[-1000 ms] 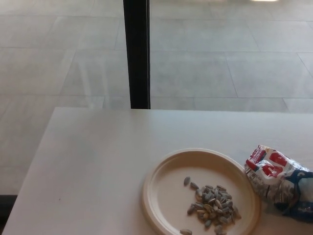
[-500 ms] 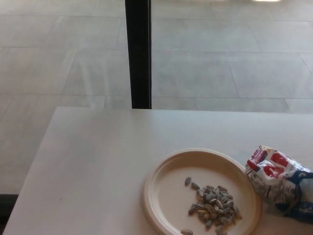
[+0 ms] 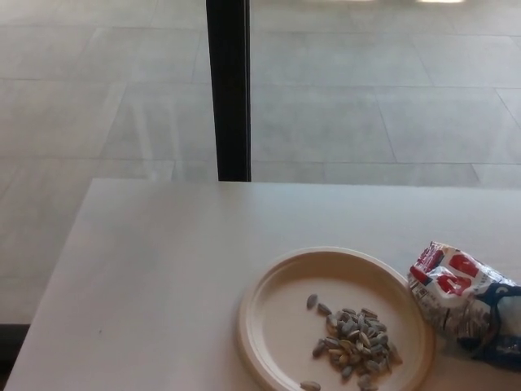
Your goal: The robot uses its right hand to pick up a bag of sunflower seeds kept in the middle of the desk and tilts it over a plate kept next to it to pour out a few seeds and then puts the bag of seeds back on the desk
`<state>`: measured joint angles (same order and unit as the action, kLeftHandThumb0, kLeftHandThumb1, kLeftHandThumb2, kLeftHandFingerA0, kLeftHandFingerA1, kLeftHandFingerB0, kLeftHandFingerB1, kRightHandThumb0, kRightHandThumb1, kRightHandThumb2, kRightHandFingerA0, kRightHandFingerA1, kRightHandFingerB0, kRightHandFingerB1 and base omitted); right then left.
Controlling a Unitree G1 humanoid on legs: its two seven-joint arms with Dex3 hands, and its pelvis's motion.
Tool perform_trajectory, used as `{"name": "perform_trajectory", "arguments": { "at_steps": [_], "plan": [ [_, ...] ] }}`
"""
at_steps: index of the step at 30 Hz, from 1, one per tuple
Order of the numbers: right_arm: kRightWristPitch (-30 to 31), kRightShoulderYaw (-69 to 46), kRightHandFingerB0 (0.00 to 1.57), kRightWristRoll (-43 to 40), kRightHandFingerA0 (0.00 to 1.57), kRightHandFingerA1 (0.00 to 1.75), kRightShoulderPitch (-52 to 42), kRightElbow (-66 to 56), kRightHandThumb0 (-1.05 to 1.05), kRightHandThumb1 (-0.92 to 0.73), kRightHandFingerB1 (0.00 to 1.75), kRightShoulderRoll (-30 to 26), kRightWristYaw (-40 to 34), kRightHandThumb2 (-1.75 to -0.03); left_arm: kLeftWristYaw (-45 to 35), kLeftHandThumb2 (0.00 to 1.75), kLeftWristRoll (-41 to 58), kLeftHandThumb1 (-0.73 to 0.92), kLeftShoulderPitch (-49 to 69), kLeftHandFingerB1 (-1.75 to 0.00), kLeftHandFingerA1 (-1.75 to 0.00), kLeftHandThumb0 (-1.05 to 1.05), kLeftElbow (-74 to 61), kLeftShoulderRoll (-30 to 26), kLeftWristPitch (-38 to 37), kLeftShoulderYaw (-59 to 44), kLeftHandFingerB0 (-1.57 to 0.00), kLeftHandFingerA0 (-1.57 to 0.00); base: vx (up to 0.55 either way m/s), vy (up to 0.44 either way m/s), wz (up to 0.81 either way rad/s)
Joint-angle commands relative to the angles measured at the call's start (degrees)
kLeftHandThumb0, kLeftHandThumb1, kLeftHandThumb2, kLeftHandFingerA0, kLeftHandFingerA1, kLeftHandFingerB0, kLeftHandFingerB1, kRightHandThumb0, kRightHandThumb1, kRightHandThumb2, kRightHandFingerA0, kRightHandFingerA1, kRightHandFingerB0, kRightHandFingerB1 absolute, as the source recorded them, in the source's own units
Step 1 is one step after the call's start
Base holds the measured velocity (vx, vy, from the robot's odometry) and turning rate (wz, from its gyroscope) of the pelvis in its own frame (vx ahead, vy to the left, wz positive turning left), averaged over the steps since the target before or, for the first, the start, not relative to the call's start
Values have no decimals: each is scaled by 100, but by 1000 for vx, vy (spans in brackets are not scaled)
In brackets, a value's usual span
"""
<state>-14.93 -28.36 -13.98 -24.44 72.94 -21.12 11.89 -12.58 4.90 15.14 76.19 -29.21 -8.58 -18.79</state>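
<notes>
A round cream paper plate point(image 3: 269, 326) on the pale desk point(image 3: 163, 277) holds a small heap of grey sunflower seeds point(image 3: 354, 338). Just right of the plate lies the crinkled red, white and blue seed bag point(image 3: 464, 297). Neither hand shows, so their fingers cannot be judged.

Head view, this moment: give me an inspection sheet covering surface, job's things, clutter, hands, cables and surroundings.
Surface: pale desk, bare apart from the job's things.
Job's things: cream plate holding a pile of sunflower seeds, one loose seed on its near rim; seed bag lying on the desk just right of the plate, partly cut off by the picture edge.
Clutter: nothing seen.
Hands: neither in view.
Cables: nothing seen.
Surroundings: tiled floor beyond the desk; black upright post behind the far edge.
</notes>
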Motion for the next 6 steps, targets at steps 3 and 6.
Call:
{"name": "perform_trajectory", "arguments": {
  "at_steps": [3, 6],
  "plan": [
    [-152, 243, 3, 126, 11, 66, 136, -226, -72, -54, 52, -69, -92, -88, 68, 87, 138, 70, 95, -43, -62, -95, 5, -75, 115, -173, -27, -49, 0, 0, 0],
    [-234, -122, 2, -355, 1, 59, 133, -513, -70, -50, 45, 9, 314, -89, -111, 65, 649, 82, 109, -35, -56, -86, -64, 44, 45, -730, -29, -44, 0, 0, 0]
  ]
}}
